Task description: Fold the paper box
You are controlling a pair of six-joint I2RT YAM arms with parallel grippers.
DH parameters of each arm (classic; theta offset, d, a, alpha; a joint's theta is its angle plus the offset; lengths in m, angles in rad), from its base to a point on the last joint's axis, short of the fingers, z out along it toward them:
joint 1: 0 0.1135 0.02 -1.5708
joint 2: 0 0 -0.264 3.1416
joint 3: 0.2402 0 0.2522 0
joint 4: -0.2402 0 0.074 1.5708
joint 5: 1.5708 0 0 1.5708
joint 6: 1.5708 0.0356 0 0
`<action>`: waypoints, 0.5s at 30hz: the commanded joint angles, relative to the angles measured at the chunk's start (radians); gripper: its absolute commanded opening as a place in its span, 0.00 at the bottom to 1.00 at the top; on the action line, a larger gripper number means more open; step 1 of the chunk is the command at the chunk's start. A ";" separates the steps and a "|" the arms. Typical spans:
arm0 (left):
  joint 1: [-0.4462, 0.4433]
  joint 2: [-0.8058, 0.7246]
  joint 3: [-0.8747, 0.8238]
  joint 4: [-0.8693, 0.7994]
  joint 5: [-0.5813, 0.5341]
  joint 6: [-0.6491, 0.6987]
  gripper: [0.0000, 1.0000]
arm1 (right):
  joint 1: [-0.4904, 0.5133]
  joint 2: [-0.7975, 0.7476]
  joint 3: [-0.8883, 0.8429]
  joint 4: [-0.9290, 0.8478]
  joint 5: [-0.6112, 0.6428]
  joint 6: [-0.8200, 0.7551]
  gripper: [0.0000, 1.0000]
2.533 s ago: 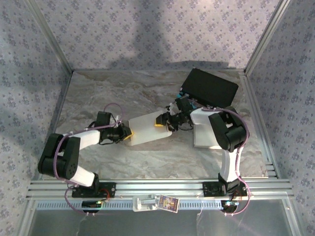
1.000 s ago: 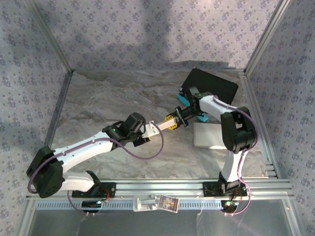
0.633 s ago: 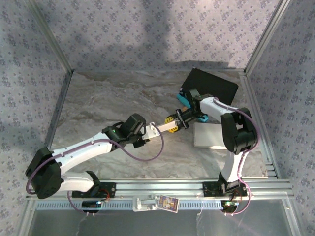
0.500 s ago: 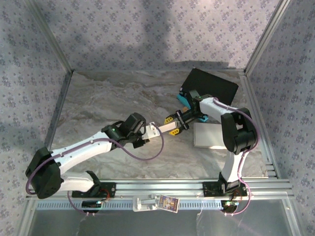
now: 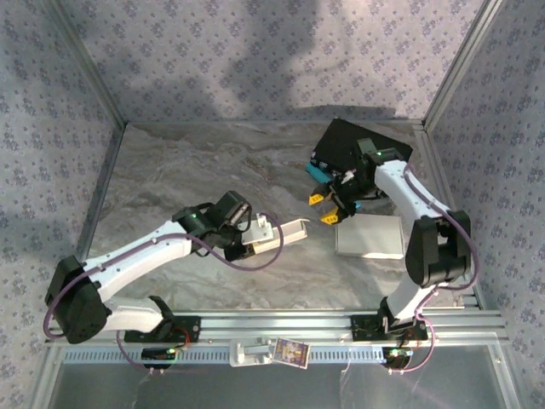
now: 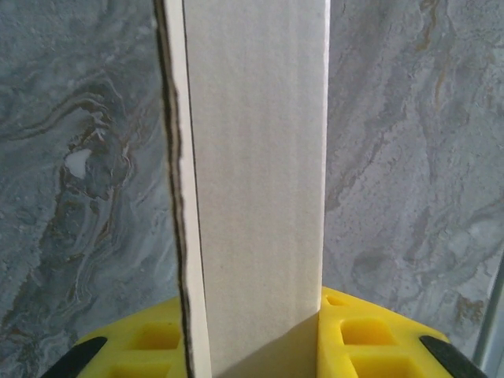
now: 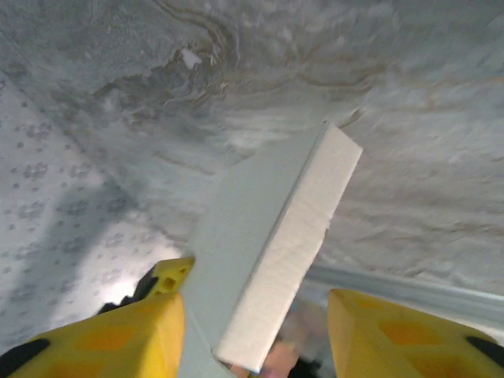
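The thin white paper box (image 5: 285, 234) sits in the middle of the picture from above, lifted a bit over the grey stone-look table (image 5: 187, 162). The left gripper (image 5: 258, 232) is squeezing one end of it. In the left wrist picture the box stands between the two yellow fingers (image 6: 370, 339), and both press on its sides.

The right gripper (image 5: 322, 210) is just to the upper right of the box's free end. Its jaws are spread apart and hold nothing. In the right wrist picture the box's end (image 7: 276, 260) points up between the yellow fingers (image 7: 102, 339), but it does not touch them.

The next step looks like pinching that free end with the right gripper. To do it well, the left gripper should hold the box steady and level. The right gripper should come in slowly, with one finger on each flat side, and close gently so the paper does not crush. It should stay away from the white pile of flat sheets (image 5: 370, 237) and the black flat thing (image 5: 370, 149) on the right.
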 commanded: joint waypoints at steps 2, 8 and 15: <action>0.032 0.075 0.090 -0.174 0.080 0.004 0.27 | 0.069 -0.196 -0.052 0.090 0.303 -0.245 0.43; 0.055 0.195 0.177 -0.282 0.109 0.035 0.29 | 0.177 -0.440 -0.270 0.397 0.339 -0.514 0.41; 0.089 0.272 0.240 -0.302 0.132 0.057 0.33 | 0.198 -0.276 -0.158 0.258 0.310 -0.767 0.42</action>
